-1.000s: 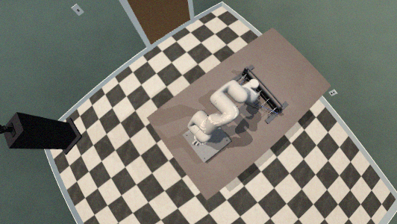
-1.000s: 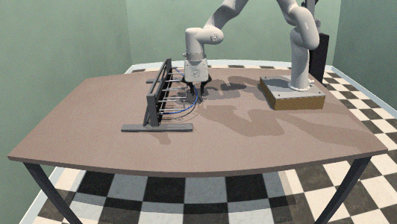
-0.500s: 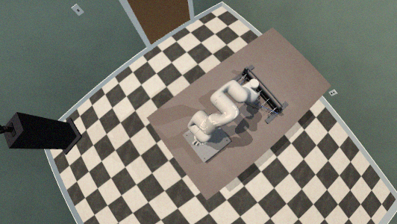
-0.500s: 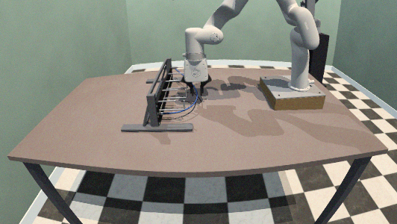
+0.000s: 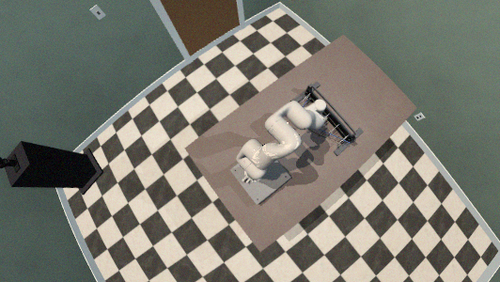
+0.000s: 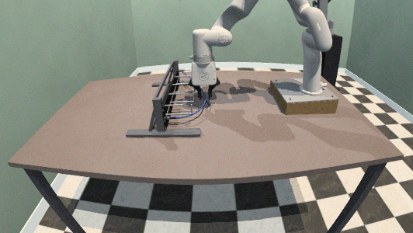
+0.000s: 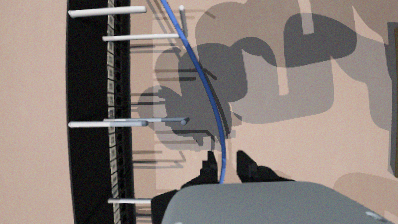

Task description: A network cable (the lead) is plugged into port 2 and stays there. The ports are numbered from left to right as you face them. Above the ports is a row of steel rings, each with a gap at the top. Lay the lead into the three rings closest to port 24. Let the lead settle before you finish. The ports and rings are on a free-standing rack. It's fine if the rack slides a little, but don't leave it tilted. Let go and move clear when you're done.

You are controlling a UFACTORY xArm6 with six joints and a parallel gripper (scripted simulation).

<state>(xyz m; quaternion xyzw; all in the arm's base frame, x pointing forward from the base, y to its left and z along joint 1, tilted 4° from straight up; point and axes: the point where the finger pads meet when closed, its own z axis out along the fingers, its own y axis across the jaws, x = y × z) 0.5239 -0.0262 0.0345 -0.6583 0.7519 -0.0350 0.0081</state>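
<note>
The black two-fingered claw is held partly open, pointed down, with the blue network cable passing between its fingers; in the wrist view gaps are seen beside it, so it is not clamped. The cable is bowed out in front of the black free-standing rack, which is stood upright on the brown counter. Whether any ring is threaded cannot be told.

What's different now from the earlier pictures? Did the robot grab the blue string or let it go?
Nothing has visibly changed. The gripper hasn't visibly grabbed or let go of anything: its fingers are apart, with the blue lead running between them. The arm, lead and rack look just where they were.
</note>
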